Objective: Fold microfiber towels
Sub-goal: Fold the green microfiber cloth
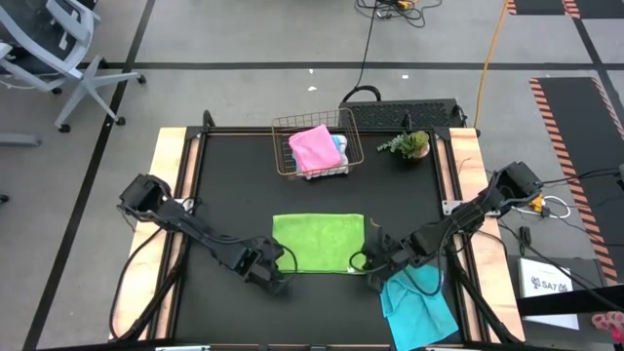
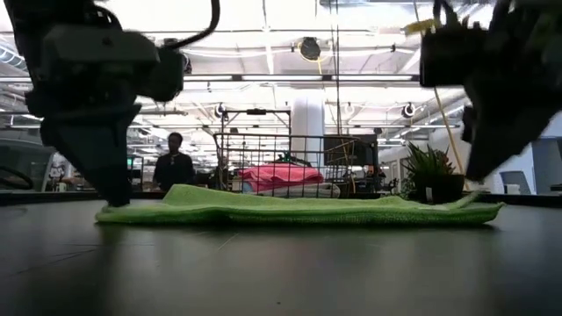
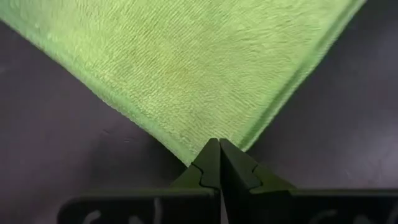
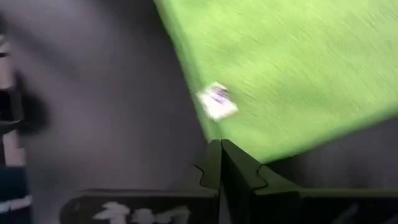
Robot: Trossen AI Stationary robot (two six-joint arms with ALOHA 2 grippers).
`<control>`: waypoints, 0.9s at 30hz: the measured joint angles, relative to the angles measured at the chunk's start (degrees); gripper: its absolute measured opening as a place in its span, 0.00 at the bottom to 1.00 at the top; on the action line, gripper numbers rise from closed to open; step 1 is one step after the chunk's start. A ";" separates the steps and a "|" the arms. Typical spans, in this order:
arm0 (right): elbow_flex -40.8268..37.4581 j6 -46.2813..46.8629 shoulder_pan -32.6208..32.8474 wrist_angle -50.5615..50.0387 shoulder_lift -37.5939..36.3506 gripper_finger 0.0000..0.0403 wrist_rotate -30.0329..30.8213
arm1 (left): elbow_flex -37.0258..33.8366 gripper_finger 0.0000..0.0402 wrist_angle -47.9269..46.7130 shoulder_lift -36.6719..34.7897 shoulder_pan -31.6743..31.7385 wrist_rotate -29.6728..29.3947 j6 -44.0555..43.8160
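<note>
A lime green microfiber towel [image 1: 319, 244] lies as a flat rectangle at the table's middle, seen in the low view as a low green strip [image 2: 290, 208]. My left gripper [image 1: 282, 266] is shut at its near left corner. My right gripper [image 1: 370, 263] is shut at its near right corner, close to a small white tag [image 4: 216, 101]. A cyan-blue towel [image 1: 417, 307] lies crumpled at the near right, under the right arm. A pink towel [image 1: 314, 148] rests on other cloths in the wire basket [image 1: 283, 146]. My left gripper rests shut on the green towel's near left corner [image 3: 205, 140], coming steeply from above. The corner [image 2: 110, 211] stays low at the table and the cloth beyond it lies flat. One layer or several, I cannot tell. My right gripper is shut just above the green towel's near right corner [image 4: 239, 146], slanting down from the near right. In the low view that corner [image 2: 474, 202] stands a little above the table, and the rest of the towel lies flat.
The copper wire basket stands at the far middle, with a small green plant [image 1: 409, 144] to its right. Wooden strips [image 1: 174, 185] run along the table's left and right sides. A person [image 2: 173, 167] stands in the room beyond the table.
</note>
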 joint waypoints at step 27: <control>4.45 -14.80 -2.98 -3.92 0.06 0.00 -9.58 | 0.00 0.06 -3.26 -4.47 -1.31 -1.39 22.16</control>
